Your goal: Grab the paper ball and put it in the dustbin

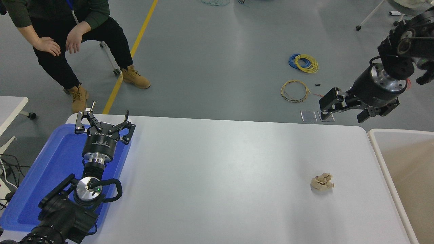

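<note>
Nothing was done yet: the paper ball (322, 181) lay on the worktop (217, 176) at four o'clock, just beside the dustbin (379, 154), while the right claw (344, 113) hung wide open and empty at two o'clock.

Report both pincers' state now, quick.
Left pincer: open, empty, parked over the blue tray.
Right pincer: open, empty, raised beyond the table's far edge.
</note>
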`<state>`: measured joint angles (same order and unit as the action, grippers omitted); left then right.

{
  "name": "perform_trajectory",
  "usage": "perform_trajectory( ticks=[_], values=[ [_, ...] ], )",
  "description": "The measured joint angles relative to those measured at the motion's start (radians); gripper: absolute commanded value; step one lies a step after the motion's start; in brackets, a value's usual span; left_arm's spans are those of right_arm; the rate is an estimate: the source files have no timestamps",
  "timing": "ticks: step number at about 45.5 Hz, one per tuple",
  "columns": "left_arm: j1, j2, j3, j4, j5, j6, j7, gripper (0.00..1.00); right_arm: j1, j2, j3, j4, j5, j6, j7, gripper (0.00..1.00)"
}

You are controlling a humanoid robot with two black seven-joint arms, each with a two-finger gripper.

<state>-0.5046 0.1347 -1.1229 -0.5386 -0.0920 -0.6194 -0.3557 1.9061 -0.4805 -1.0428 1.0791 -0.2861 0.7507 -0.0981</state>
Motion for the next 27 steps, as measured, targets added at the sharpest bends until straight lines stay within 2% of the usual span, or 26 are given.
perform_trajectory(
  ticks=[27],
  values=[
    [0.001,0.000,0.000,0.000,0.000,0.001,0.000,1.00,-0.308,0.015,0.007,-0.078,-0.001,-0.302,0.004,1.00]
  ],
)
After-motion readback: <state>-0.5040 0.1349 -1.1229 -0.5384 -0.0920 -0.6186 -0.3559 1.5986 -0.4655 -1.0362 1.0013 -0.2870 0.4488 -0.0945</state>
